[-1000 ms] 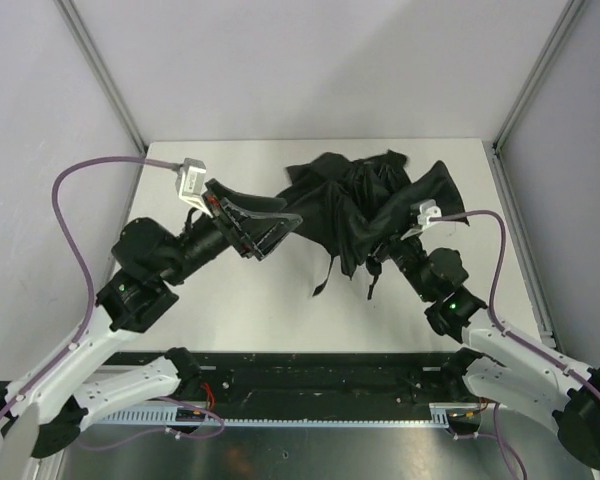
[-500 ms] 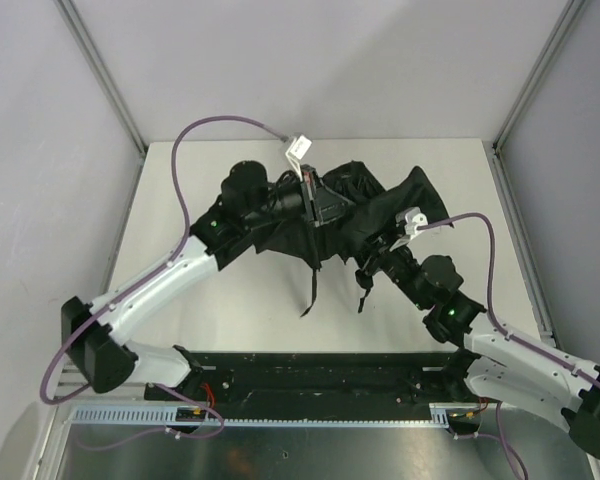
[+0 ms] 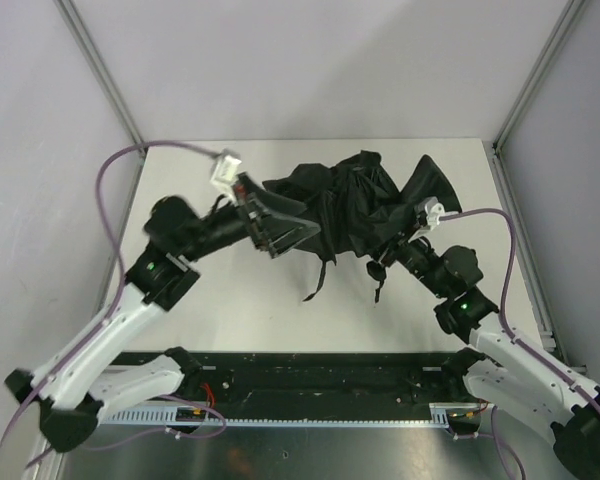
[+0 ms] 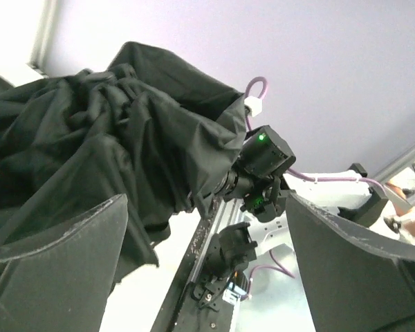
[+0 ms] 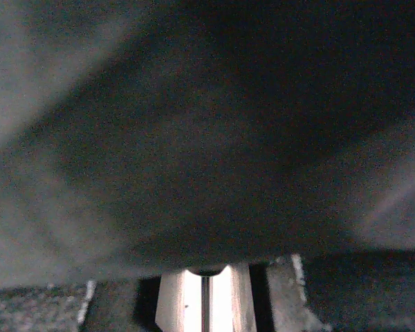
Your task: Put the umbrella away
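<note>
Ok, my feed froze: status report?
Left fingers open, empty. Right gripper sunk in umbrella fabric, holding it, fingers hidden. Umbrella bunched, loose. Nothing blocking.

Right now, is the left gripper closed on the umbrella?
No, in its wrist view the left gripper has its fingers spread wide apart, and they pinch none of the umbrella.

The table (image 3: pixel 230 310) is a plain off-white slab with a matte top. A crumpled black folding umbrella (image 3: pixel 360 205) is held above its far part, around 1 o'clock from the middle. Two thin black straps (image 3: pixel 318 280) trail from the fabric toward 6 o'clock, above the pale surface.
</note>
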Robot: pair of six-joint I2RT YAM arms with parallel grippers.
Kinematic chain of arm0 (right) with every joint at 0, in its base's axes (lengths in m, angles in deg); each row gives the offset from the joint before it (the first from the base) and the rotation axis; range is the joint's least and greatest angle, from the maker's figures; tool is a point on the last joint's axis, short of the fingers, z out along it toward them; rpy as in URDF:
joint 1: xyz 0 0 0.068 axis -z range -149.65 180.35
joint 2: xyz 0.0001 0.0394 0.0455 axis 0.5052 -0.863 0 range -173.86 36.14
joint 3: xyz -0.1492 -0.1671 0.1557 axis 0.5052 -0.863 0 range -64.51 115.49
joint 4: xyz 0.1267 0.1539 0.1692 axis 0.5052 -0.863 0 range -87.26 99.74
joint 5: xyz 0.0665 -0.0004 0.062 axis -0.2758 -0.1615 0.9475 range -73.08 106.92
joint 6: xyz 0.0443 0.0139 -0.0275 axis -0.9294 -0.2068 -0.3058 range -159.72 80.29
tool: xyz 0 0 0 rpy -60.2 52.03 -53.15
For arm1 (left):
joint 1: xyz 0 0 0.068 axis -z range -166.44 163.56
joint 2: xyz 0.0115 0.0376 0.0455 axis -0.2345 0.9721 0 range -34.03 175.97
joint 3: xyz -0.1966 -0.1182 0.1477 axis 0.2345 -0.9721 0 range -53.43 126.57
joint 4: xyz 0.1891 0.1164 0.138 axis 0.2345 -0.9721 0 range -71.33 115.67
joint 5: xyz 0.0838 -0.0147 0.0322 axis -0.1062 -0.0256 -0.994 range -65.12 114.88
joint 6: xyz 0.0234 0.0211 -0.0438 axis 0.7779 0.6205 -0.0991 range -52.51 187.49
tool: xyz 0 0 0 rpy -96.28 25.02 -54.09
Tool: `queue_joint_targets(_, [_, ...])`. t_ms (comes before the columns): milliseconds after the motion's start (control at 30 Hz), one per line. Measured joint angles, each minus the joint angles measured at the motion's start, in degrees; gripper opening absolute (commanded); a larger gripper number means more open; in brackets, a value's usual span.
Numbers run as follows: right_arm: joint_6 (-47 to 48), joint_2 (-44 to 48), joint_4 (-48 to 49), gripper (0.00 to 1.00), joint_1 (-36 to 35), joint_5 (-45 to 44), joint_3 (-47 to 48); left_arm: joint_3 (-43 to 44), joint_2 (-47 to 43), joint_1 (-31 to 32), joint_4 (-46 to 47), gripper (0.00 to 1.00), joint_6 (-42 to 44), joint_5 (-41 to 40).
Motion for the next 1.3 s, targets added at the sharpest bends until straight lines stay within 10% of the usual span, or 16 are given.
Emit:
queue_joint_targets(233, [-0.2,0.0,2.2,0.00,2.3,8.0,0.0,-7.5,-10.6,-0.7,0.1,1.00,-5.2,-11.5])
queue_joint_targets(900, [3.7,-2.4,3.3,0.00,-5.7,7.6,1.6,-2.2,10.1,0.8,6.7,0.98,-7.9,-11.5])
queue_joint_targets(1000, [4.8,-2.7,2.9,0.00,-6.8,7.2,2.4,-1.7,10.9,0.8,8.7,0.85,-7.9,-9.5])
queue_joint_targets(1200, [6.6,-3.1,0.1,0.00,-8.3,5.8,3.1,0.1,14.3,0.0,11.9,0.18,-9.2,-2.3])
queue_joint_targets(1300, [6.2,-2.9,-1.6,0.05,-8.3,4.2,3.2,0.5,15.7,-0.8,13.0,0.02,-8.2,1.7])
